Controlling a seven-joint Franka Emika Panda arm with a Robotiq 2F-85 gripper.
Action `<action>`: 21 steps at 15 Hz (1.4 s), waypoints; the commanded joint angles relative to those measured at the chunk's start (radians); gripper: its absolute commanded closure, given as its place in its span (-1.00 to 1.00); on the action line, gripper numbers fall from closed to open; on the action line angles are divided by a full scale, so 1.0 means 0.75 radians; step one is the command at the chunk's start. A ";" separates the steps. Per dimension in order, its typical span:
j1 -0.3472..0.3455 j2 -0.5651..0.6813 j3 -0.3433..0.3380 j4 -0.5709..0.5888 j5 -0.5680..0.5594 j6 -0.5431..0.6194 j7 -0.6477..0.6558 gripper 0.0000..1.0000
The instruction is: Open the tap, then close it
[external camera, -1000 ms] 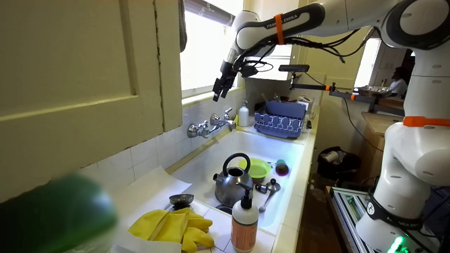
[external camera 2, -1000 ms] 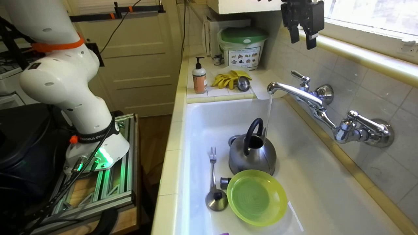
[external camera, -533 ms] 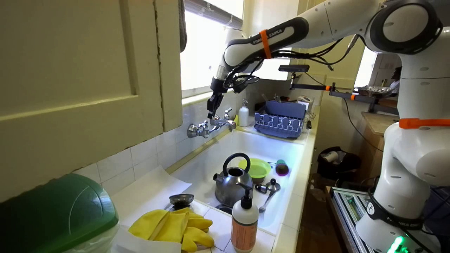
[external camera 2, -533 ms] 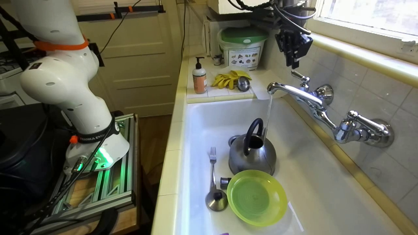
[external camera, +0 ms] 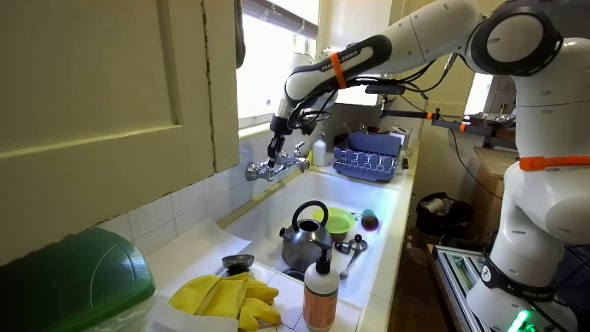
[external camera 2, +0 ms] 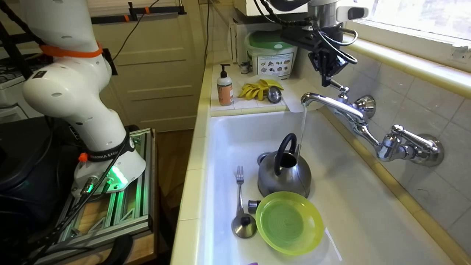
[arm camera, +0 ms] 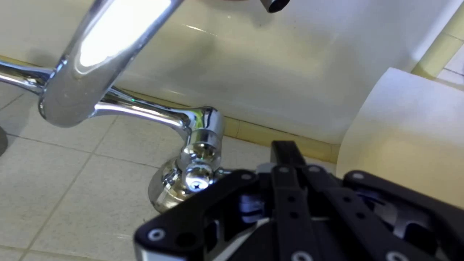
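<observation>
The chrome tap (external camera 2: 336, 105) juts from the tiled wall, and water runs from its spout down to the kettle in an exterior view. Its two lever handles sit at either end; the near handle (external camera 2: 415, 140) in that view stands apart from me. My gripper (external camera 2: 326, 84) points down beside the tip of the far handle (external camera 2: 336, 85), close to or touching it. In the wrist view the gripper (arm camera: 288, 154) is shut, its fingers together with nothing seen between them. Part of the handle beside the tap body (arm camera: 201, 159) is hidden behind my gripper there.
A steel kettle (external camera 2: 270, 180), a lime-green bowl (external camera 2: 290, 224) and a fork (external camera 2: 240, 184) lie in the white sink. Yellow gloves (external camera: 230, 295) and a soap bottle (external camera: 320, 290) occupy the counter. A window sill (external camera 2: 412, 62) runs above the tap.
My gripper has come down from near the window to the tap's handle. Its fingers, apart a second ago, have closed together. Water keeps running and the handles look unmoved.
</observation>
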 commanded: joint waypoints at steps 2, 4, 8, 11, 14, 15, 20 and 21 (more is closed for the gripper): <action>-0.019 0.041 0.018 0.017 0.024 0.079 -0.055 1.00; -0.021 0.047 0.020 0.017 0.022 0.116 -0.064 1.00; -0.023 0.054 0.023 0.021 0.042 0.164 -0.048 1.00; -0.029 0.063 0.023 0.031 0.092 0.205 -0.011 1.00; -0.031 0.077 0.016 0.040 0.123 0.269 0.047 1.00; -0.030 0.078 0.013 0.038 0.127 0.280 0.072 1.00; -0.025 0.069 0.013 0.014 0.108 0.334 0.094 1.00; -0.027 0.056 0.023 0.005 0.115 0.281 0.071 1.00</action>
